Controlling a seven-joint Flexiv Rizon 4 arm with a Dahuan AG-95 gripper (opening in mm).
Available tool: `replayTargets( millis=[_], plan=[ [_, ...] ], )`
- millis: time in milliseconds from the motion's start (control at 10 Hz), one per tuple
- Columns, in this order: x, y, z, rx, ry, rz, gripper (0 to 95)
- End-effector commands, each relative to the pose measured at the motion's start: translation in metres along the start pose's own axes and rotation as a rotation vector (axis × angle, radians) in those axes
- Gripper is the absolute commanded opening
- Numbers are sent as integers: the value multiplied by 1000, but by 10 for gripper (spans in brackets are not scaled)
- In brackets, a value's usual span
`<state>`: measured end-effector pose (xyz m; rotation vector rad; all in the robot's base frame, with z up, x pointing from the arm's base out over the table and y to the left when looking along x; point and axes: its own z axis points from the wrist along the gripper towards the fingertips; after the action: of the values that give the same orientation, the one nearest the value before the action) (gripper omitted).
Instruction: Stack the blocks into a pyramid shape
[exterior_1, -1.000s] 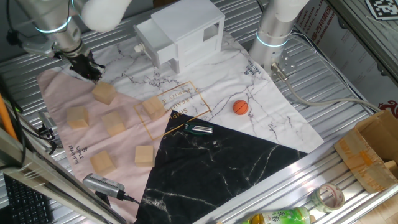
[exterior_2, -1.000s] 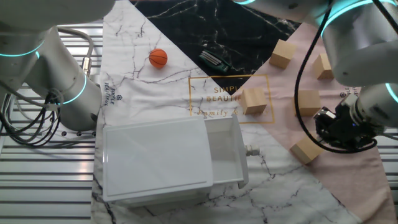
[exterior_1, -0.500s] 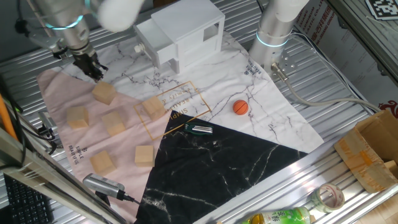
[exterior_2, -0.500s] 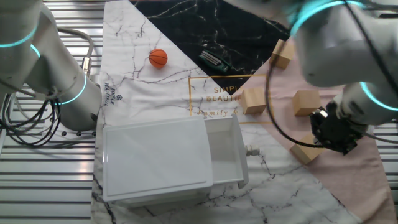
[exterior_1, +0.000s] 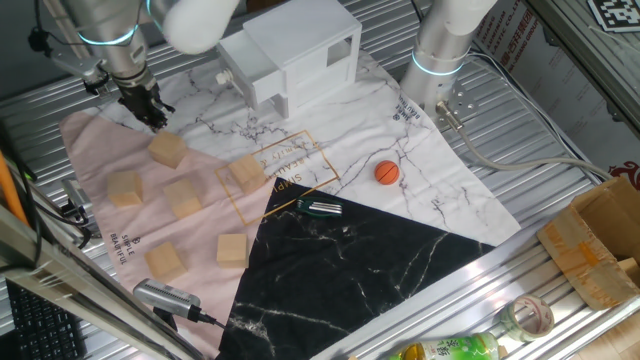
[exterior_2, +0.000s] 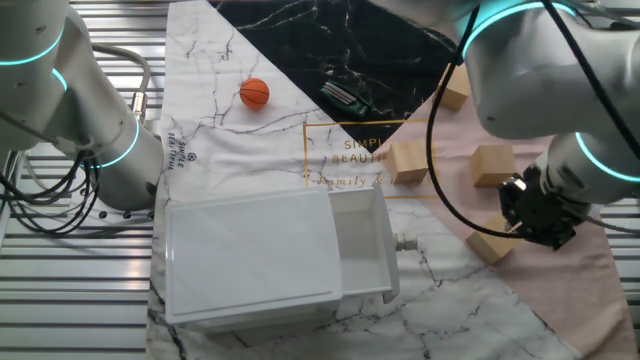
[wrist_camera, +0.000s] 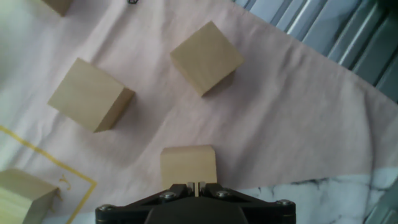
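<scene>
Several light wooden blocks lie apart on the pink cloth: one nearest the gripper (exterior_1: 168, 150), others (exterior_1: 125, 188) (exterior_1: 184, 197) in front of it, one on the gold print (exterior_1: 246, 171). My gripper (exterior_1: 150, 110) hangs at the cloth's back left corner, just behind the nearest block (exterior_2: 488, 243). In the hand view the gripper (wrist_camera: 196, 185) is shut with nothing held. That block (wrist_camera: 188, 165) lies right beyond the fingertips, and four more blocks (wrist_camera: 91, 94) (wrist_camera: 206, 58) lie farther out. No block rests on another.
A white box-like house (exterior_1: 290, 50) stands on the back of the mat. An orange ball (exterior_1: 387, 172) and a small dark tool (exterior_1: 320, 208) lie mid-mat. A second arm's base (exterior_1: 440, 60) stands at the back right. A cardboard box (exterior_1: 600, 250) sits at the right edge.
The gripper has turned slightly but has barely moved. The blocks have not moved.
</scene>
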<state>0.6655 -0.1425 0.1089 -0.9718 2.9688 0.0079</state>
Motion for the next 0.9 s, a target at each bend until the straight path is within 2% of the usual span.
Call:
replayTargets(
  millis=[100,200,400,900],
  plan=[
    [4,1,6,-17,-15,23,950],
    [9,3,9,-11,-15,29,950],
    [9,3,9,9,-2,37,950],
    [6,5,11,12,-2,43,950]
  ],
)
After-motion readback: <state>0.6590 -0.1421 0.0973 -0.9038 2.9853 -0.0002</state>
